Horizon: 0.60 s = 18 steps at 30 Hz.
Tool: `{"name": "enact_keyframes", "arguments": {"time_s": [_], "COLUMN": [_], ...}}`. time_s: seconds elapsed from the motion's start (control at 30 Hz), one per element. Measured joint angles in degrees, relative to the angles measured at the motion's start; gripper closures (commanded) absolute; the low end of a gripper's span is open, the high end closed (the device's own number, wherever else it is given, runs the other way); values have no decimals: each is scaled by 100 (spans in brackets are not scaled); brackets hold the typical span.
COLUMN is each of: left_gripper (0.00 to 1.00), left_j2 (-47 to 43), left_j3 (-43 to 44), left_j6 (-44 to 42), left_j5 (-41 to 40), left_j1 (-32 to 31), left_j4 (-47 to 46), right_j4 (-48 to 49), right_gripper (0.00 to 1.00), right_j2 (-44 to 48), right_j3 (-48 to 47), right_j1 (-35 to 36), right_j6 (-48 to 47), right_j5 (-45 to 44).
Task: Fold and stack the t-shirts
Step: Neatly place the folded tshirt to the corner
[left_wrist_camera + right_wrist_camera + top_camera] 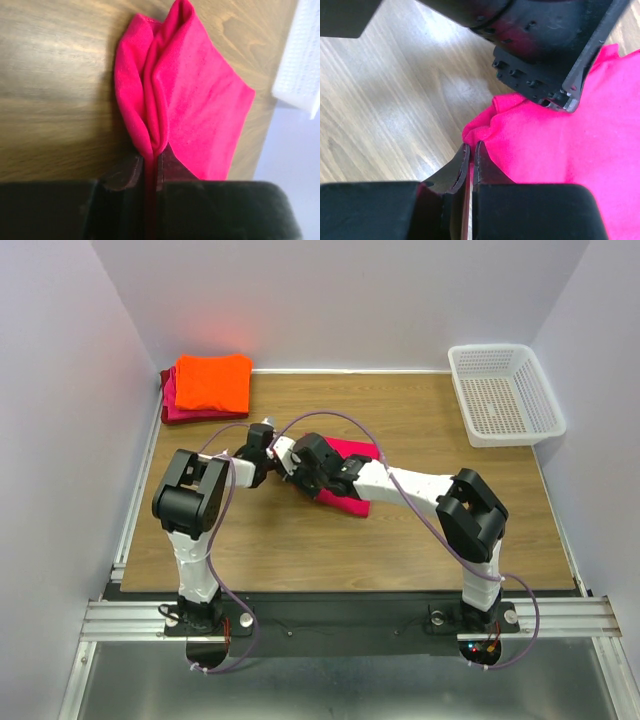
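The folded magenta-pink t-shirt [350, 492] lies on the wooden table at mid-centre, partly hidden under my right arm. My left gripper [272, 452] is shut on its left edge. In the left wrist view the cloth [195, 100] bunches into a ridge running into the closed jaws of that gripper [150, 159]. My right gripper [300, 472] is right beside it, shut on a corner of the same shirt [555, 155], its jaws [471, 150] nearly touching. The bright orange t-shirt [212, 380] lies folded on the darker red one [172, 408] at the back left.
A white plastic mesh basket [505, 395] stands at the back right and also shows in the left wrist view [300, 55]. The left arm's black gripper body [545, 45] is close beside the right gripper. White walls enclose the table [300, 540] on three sides.
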State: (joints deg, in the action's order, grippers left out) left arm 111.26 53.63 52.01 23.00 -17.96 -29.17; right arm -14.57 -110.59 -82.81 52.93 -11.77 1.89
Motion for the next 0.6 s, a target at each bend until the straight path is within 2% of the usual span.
{"name": "enact_keyframes", "arguments": {"time_s": [0.03, 0.07, 0.13, 0.17, 0.23, 0.27, 0.43, 0.6], "left_gripper": [100, 100, 100, 100, 100, 100, 100, 100], "left_j2": [0, 0, 0, -4, -68, -127, -212, 127], "left_j3": [122, 256, 586, 691, 920, 994, 1657, 3134], "left_j6": [-142, -262, -667, -804, -1272, -1493, -2428, -3368], "left_j5": [-52, -129, -317, -413, -780, -942, -1519, -1902], "left_j1": [-7, -13, -68, -90, -133, -136, -116, -81], "left_j4": [201, 393, 833, 953, 1196, 1303, 1910, 2481], "right_j4": [-2, 0, -7, -20, -63, -101, -280, -341], "right_gripper": [85, 61, 43, 30, 18, 2, 0, 0], "right_j2": [0, 0, 0, 0, 66, 107, 533, 992], "right_j3": [0, -2, -28, -57, -74, -74, -68, 17], "right_j1": [-9, -15, -31, -48, -81, -94, -389, -968], "right_j6": [2, 0, 28, 24, 35, 70, 164, 243], "right_j5": [-11, -33, -111, -149, -245, -302, -431, -535]}}
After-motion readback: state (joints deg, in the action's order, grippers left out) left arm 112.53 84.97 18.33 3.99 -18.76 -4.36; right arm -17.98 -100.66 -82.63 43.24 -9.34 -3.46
